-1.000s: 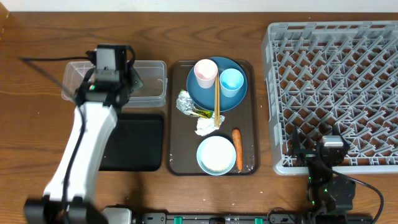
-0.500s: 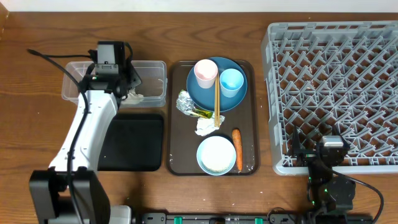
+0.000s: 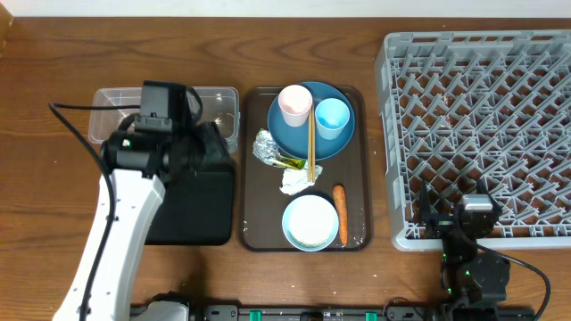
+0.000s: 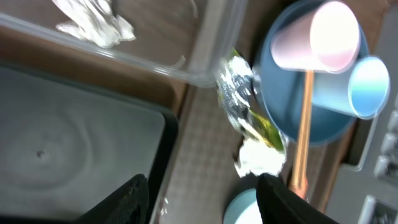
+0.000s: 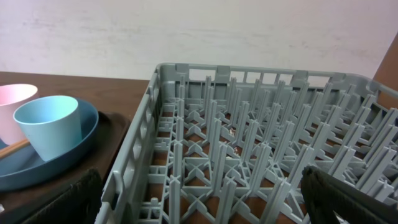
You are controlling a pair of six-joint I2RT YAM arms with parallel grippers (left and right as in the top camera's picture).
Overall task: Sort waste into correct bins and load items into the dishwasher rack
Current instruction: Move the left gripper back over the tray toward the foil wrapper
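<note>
My left gripper [image 3: 207,147] hovers open and empty over the gap between the clear tub [image 3: 105,107] and the black tray [image 3: 192,218]. A crumpled white tissue [image 4: 93,22] lies in the clear tub. On the brown tray sit foil [image 3: 264,145], a yellow-green wrapper [image 3: 290,162], another tissue [image 3: 294,181], a carrot [image 3: 339,201] and a pale-blue bowl [image 3: 310,221]. The dark-blue plate [image 3: 287,138] carries a pink cup [image 3: 295,104], a light-blue cup [image 3: 332,117] and chopsticks [image 3: 310,147]. My right gripper [image 5: 208,199] rests open at the front edge of the grey rack [image 3: 482,116].
The brown serving tray [image 3: 259,227] lies between the bins and the rack. A few rice grains [image 4: 163,202] lie on it near the bowl. Bare wood table [image 3: 53,196] stretches to the left of the bins.
My left gripper opened over the clear tub and let a white tissue drop into it. It then swung toward the front right, to the black tray's edge. The right arm stayed still.
</note>
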